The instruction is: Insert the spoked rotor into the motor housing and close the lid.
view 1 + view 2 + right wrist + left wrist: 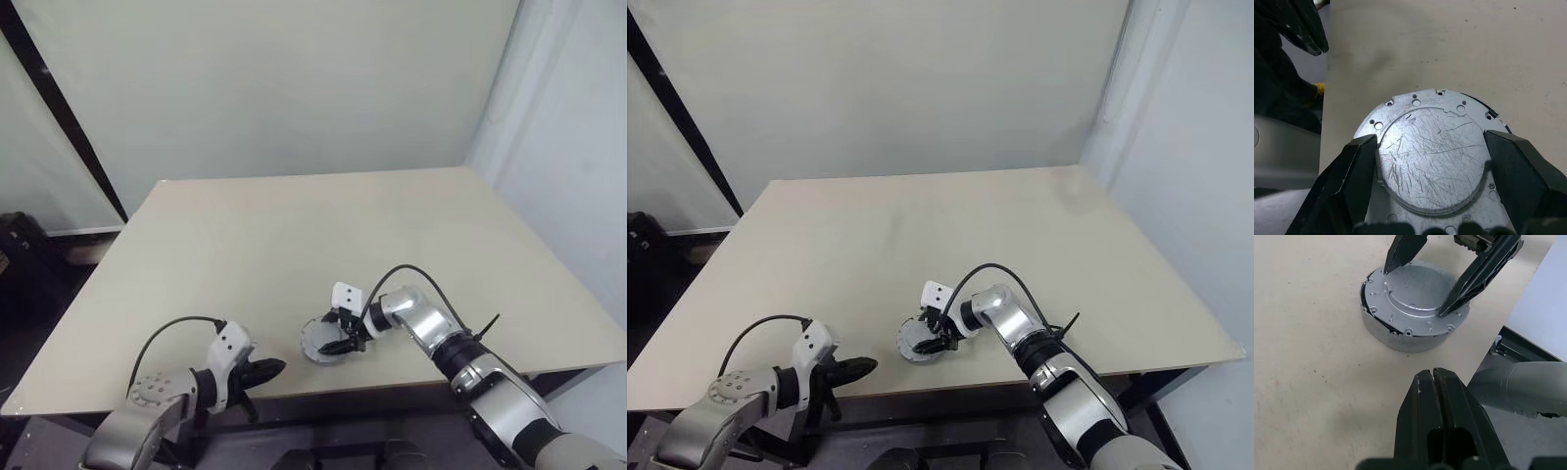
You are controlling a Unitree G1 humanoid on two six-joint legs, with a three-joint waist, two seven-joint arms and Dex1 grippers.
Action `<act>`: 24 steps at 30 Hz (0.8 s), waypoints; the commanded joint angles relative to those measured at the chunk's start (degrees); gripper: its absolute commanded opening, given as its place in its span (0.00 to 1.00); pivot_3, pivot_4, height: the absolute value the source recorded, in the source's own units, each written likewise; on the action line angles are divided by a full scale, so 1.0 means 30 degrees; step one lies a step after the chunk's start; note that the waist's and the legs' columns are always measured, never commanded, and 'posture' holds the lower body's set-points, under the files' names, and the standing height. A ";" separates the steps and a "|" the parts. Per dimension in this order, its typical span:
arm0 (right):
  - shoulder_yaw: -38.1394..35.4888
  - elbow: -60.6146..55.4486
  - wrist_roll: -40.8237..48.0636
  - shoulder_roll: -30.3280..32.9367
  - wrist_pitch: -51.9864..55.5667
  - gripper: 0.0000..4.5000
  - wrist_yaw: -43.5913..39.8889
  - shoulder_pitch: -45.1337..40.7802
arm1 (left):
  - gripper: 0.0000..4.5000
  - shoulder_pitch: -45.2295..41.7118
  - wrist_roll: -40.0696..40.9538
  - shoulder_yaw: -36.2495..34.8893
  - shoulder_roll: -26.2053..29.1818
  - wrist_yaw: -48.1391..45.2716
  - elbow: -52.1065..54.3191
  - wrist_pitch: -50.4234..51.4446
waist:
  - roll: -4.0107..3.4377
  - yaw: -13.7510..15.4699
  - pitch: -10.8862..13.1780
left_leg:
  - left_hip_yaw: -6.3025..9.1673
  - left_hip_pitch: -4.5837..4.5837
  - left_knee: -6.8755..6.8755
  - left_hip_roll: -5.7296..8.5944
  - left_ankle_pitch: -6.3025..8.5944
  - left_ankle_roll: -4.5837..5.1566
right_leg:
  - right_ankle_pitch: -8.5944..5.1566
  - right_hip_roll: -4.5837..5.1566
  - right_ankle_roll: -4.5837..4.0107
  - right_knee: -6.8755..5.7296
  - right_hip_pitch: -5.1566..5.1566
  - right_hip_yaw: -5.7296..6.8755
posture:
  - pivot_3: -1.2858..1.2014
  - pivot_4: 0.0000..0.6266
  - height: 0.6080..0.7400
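Note:
The lid (1415, 289), a dull grey round plate with small holes and a raised scratched centre, lies on top of the motor housing (1400, 340), whose grey side wall shows beneath it; a dark gap shows along one side of the rim. The spoked rotor is hidden. My right gripper (341, 343) reaches down onto the lid (1430, 161), open, its fingers (1352, 166) standing either side of the raised centre with the tips on the plate. My left gripper (274, 369) is shut and empty, hovering at the table's front edge a short way left of the housing.
The beige table (294, 225) stretches far and wide behind the housing. The housing (320, 343) sits close to the front edge, where the table drops off. A black cable loops over each wrist. A wall stands behind the table.

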State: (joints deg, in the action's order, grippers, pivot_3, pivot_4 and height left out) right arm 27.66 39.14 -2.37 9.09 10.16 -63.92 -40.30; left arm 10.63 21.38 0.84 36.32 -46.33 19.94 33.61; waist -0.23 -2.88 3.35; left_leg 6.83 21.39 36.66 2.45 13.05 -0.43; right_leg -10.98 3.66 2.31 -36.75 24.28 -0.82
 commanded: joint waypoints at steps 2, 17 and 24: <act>-0.0707 0.0304 0.0003 -0.0060 0.0210 0.73 0.0250 -0.0532 | 0.00 -0.0525 0.0190 -0.0256 -0.0052 0.0114 0.0355 -0.0310 | -0.0001 0.0004 0.0000 | 0.0000 -0.0007 0.0005 0.0000 -0.0001 0.0000 | 0.0000 0.0000 0.0000 0.0000 -0.0009 0.0000 | 0.52 0.00 1.00; -0.0999 0.0162 -0.0495 -0.0548 0.1291 0.73 0.1820 -0.0306 | 0.00 -0.1540 -0.0063 0.0300 -0.0448 0.0076 -0.0545 -0.0613 | -0.0017 -0.0003 0.0008 | 0.0000 -0.0116 0.0042 -0.0040 0.0020 -0.0050 | 0.0005 -0.0051 -0.0012 -0.0015 -0.0111 -0.0008 | 0.52 0.00 1.00; -0.0949 0.0169 -0.0736 -0.0806 0.2320 0.73 0.2734 -0.0172 | 0.00 -0.1473 -0.0108 0.0350 -0.0541 0.0151 -0.0677 -0.0692 | -0.0033 -0.0012 0.0018 | 0.0007 -0.0208 0.0042 -0.0049 0.0046 -0.0092 | -0.0001 -0.0042 -0.0014 0.0001 -0.0198 -0.0003 | 0.52 0.00 1.00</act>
State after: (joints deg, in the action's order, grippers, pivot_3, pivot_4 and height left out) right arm 25.63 39.82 -3.22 6.18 16.01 -57.81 -40.22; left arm 6.89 21.15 1.90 34.90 -46.17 17.41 32.58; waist -0.33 -2.91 3.40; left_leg 6.86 20.78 36.79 2.30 13.19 -0.71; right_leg -10.98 3.55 2.27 -36.73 23.70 -0.82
